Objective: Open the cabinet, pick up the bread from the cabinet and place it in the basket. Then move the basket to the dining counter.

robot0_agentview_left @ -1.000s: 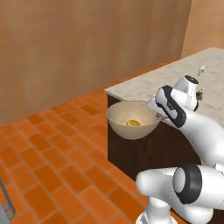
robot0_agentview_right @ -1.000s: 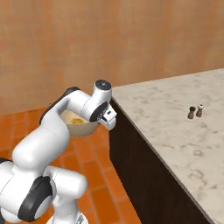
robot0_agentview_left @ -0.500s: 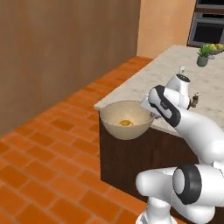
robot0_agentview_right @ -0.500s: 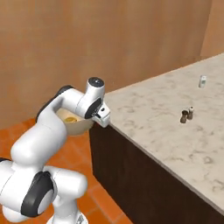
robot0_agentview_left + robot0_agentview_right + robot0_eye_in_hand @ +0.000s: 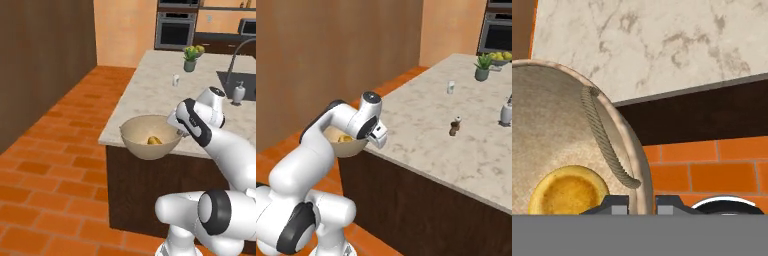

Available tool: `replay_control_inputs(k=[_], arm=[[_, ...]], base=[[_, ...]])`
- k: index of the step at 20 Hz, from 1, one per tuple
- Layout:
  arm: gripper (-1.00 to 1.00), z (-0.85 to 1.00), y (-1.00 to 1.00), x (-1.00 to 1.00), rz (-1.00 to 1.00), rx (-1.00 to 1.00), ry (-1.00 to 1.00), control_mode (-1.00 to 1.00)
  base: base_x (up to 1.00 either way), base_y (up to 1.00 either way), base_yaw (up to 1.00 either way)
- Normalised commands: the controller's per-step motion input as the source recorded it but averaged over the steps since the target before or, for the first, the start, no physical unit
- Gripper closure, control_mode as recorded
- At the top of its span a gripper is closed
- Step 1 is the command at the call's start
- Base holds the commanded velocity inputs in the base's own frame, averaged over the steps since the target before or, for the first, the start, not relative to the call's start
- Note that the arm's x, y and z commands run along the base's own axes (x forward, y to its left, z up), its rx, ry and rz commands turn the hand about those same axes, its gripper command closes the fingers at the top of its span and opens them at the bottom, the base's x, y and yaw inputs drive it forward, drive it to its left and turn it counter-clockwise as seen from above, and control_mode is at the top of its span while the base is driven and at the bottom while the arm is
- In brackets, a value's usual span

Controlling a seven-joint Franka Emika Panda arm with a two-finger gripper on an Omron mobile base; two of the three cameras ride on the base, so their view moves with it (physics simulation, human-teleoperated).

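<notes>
The tan basket (image 5: 147, 136) hangs in the air just off the near corner of the dining counter (image 5: 150, 95), its rim well above the marble top. The golden bread (image 5: 154, 140) lies inside it. My gripper (image 5: 176, 126) is shut on the basket's right rim. In the hand view the rim (image 5: 635, 160) passes between my fingertips (image 5: 615, 203), with a rope handle (image 5: 604, 140) beside it and the bread (image 5: 568, 192) at lower left. From the right base view the basket (image 5: 345, 142) shows behind my arm, and the gripper (image 5: 375, 139) is at the counter corner.
On the dining counter (image 5: 466, 135) stand a small white shaker (image 5: 175, 80), a potted plant (image 5: 190, 57), a soap bottle (image 5: 239, 93), a curved tap (image 5: 235, 52) and a pair of small shakers (image 5: 455, 126). Orange brick floor (image 5: 50, 150) lies to the left; wall ovens (image 5: 175, 27) stand beyond.
The base has driven and turned, so the whole scene shifted; the counter now sits nearer and more lengthwise. The basket stays gripped at the rim with the bread inside.
</notes>
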Motion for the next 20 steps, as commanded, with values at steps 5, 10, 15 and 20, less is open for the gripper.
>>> replay_control_inputs(k=[5, 10, 15, 20], arm=[[1.00, 0.00, 0.00, 0.00, 0.00, 0.00, 0.00, 1.00], [1.00, 0.00, 0.00, 0.00, 0.00, 0.00, 0.00, 1.00], [1.00, 0.00, 0.00, 0.00, 0.00, 0.00, 0.00, 1.00], [1.00, 0.00, 0.00, 0.00, 0.00, 0.00, 0.00, 1.00]], base=[[0.41, 0.79, -0.37], [0.29, 0.43, -0.65], [0.54, 0.72, -0.26], [0.66, 0.25, -0.20]])
